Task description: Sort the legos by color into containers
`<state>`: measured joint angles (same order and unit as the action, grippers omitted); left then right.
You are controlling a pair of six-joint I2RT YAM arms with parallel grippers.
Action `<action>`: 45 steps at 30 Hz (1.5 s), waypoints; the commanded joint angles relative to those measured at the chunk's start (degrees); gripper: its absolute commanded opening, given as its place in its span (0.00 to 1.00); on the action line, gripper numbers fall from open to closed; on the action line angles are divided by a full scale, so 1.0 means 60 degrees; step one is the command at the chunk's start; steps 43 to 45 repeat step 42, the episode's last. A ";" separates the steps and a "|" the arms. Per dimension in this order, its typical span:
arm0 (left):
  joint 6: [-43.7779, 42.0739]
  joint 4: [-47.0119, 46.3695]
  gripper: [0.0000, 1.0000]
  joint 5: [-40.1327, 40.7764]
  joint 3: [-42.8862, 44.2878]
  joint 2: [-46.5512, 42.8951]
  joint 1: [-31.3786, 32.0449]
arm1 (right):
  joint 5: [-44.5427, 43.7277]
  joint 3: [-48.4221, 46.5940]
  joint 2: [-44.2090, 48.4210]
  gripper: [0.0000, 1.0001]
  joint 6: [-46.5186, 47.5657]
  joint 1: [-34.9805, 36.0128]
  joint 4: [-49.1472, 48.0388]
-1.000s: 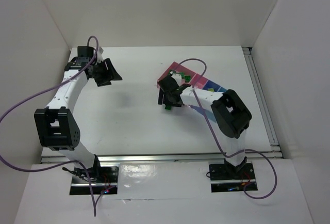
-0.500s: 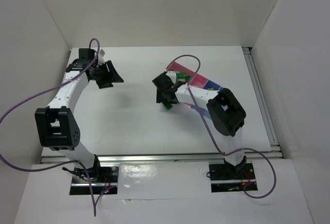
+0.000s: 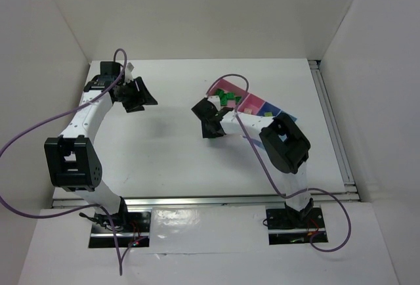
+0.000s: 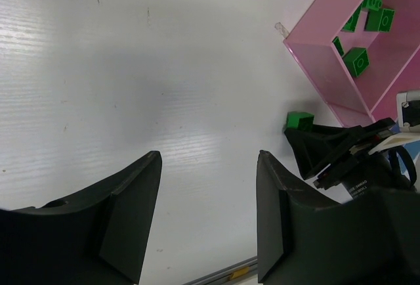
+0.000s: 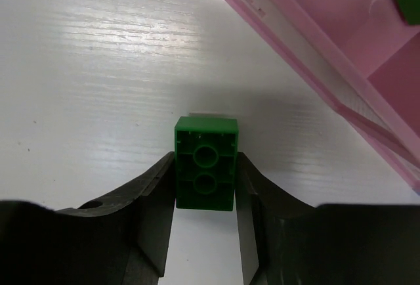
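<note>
One bright green lego (image 5: 205, 163) is pinched by its long sides in your right gripper (image 5: 205, 180), turned so that its hollow underside with two round tubes faces the wrist camera. You have it over the white table (image 4: 164, 68), just beside the outer wall of the pink container (image 4: 319, 73), where several more green bricks (image 4: 357, 62) lie loose on the floor. Your left gripper (image 4: 209, 160) hangs over the table well off to the left, jaws spread wide with nothing between them
</note>
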<state>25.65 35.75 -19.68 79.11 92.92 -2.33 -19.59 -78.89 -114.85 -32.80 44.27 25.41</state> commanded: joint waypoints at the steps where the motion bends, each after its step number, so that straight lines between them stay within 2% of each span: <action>1: -0.0027 -0.0157 0.64 -0.0147 0.0086 -0.0019 -0.0051 | -0.0439 -0.0649 0.0157 0.26 0.0324 0.0063 0.0377; 9: 0.0075 -0.0157 0.64 -0.0059 0.0086 -0.0107 -0.0051 | -0.0777 -0.1775 0.1050 0.25 0.0749 -0.0390 0.0277; 13: 0.0164 -0.0157 0.64 -0.0454 0.0086 -0.0107 -0.0051 | -0.0777 -0.2348 0.0860 0.25 0.0749 -0.1107 0.0497; 15: 0.0252 -0.0244 0.65 -0.0455 -0.0002 -0.0107 -0.0051 | -0.0428 -0.2568 0.0583 0.29 0.0749 -0.1721 0.0410; 16: 0.0252 -0.0245 0.65 -0.0455 -0.0002 -0.0107 -0.0051 | -0.0310 -0.2700 0.0480 0.38 0.0749 -0.1855 0.0409; 17: 0.0252 -0.0245 0.65 -0.0542 -0.0002 -0.0107 -0.0051 | -0.0221 -0.2846 0.0233 0.71 0.0749 -0.1958 0.0409; 18: 0.0252 -0.0245 0.66 -0.0543 -0.0002 -0.0194 -0.0051 | 0.0069 -0.3268 0.0100 0.81 0.0894 -0.2162 0.0409; 21: 0.0339 -0.0157 0.68 -0.0543 -0.0002 -0.0311 -0.0051 | 0.0160 -0.3901 -0.0151 0.97 0.1100 -0.2296 0.0980; 22: 0.0339 -0.0157 0.68 -0.0543 -0.0002 -0.0312 -0.0051 | 0.0073 -0.3902 -0.0064 0.99 0.1101 -0.2296 0.0980; 26: 0.0339 -0.0070 0.70 -0.0368 -0.0002 -0.0501 0.0051 | -0.0482 -0.2967 0.1018 0.99 0.0970 -0.2631 0.0790; 32: 0.0339 -0.0069 0.71 -0.0090 -0.0002 -0.0838 0.0227 | -0.3060 -0.0916 0.3347 0.99 -0.0538 -0.3261 0.1608; 40: 0.0339 -0.0069 0.74 -0.0190 -0.0089 -0.1044 0.0490 | -0.3722 0.0989 0.5896 0.99 -0.0965 -0.4067 0.2533; 45: 0.0339 -0.0069 0.75 -0.0279 -0.0089 -0.1147 0.0724 | -0.3722 0.1400 0.6147 0.99 -0.0862 -0.4200 0.2765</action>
